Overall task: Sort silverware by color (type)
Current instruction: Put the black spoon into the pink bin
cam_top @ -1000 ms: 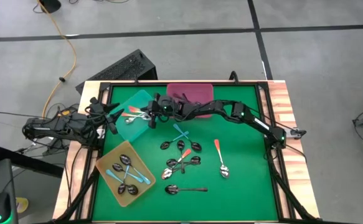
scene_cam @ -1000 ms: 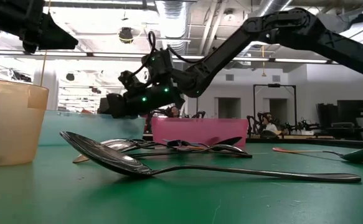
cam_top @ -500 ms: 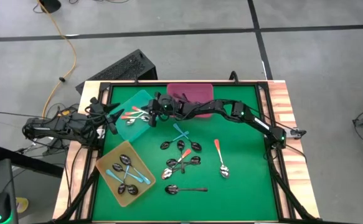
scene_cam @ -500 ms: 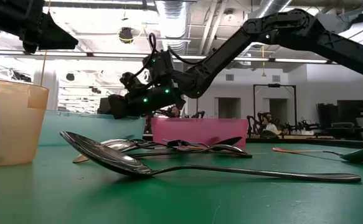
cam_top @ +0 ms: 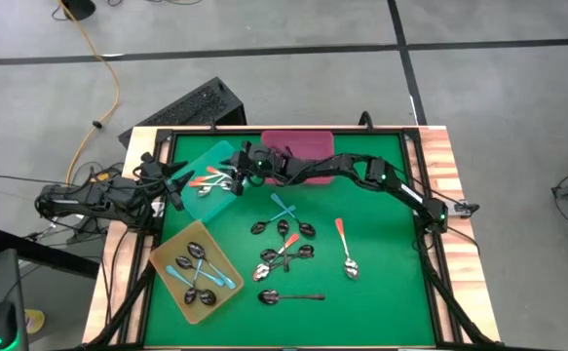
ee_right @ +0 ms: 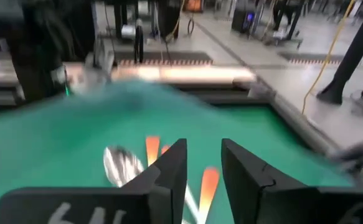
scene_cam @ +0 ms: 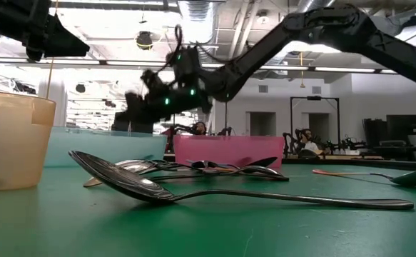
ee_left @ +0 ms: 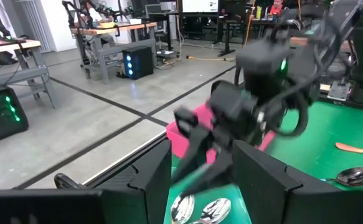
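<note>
Hovering over the teal tray (cam_top: 206, 161), the right gripper (cam_top: 233, 177) shows fingers (ee_right: 169, 168) narrowly parted and empty — orange-handled spoons (cam_top: 206, 179) lie below, others scattered on the green surface (cam_top: 381, 273) — so it should rise clear before retargeting, left gripper (cam_top: 171, 185) idle alongside, apparently open.

My silverware sits in several lots. Two or three orange-handled spoons (cam_top: 208, 179) lie in the teal tray near the mat's far-left corner, bowls shiny, handles pointing toward the left edge. A handful of spoons (cam_top: 197, 274), dark and light-blue handled, lie across one another in the yellow tray at the near-left corner. The loose spoons (cam_top: 285, 241) are heaped at the middle of the mat, handles crossing: blue, orange and dark ones. One orange-handled spoon (cam_top: 346, 250) lies alone toward the right edge, and one all-dark spoon (cam_top: 289, 295) lies flat nearest the front edge.
</note>
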